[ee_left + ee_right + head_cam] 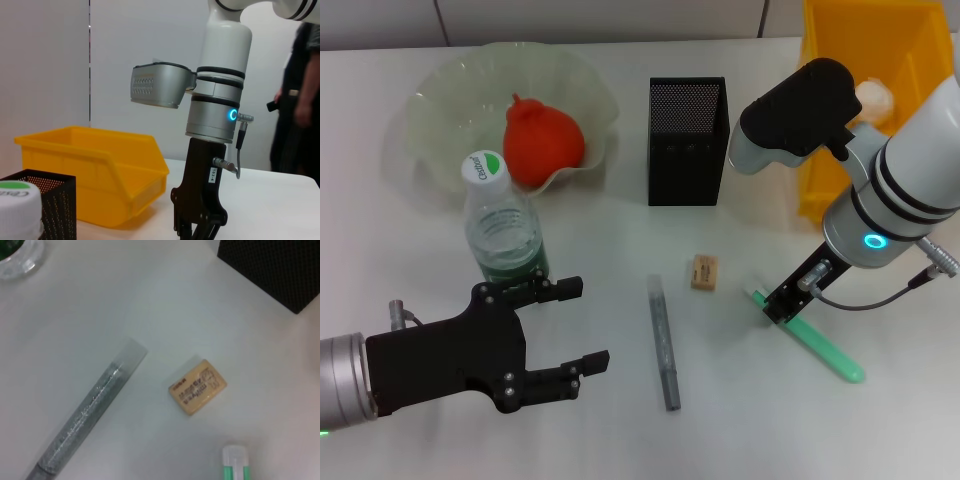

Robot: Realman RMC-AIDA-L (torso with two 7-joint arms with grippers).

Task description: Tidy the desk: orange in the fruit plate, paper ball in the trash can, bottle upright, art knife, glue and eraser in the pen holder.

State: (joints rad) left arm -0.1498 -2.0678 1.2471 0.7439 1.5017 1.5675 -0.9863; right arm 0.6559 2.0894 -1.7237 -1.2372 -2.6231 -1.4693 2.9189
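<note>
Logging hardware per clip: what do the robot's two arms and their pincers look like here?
The left pincer is matte black, angular, with two flat fingers and visible screws, on a silver cylindrical wrist. The right arm is glossy white with black bands and a glowing cyan ring; a silver-grey perforated camera housing juts from its side, grey cables plug in near the wrist, and a small white numbered label marks its black pincer.

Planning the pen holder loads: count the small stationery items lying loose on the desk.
3. A tan rectangular eraser lies in front of the black mesh pen holder; a grey glitter stick lies to its left; a green-and-white stick lies under the right tool.
</note>
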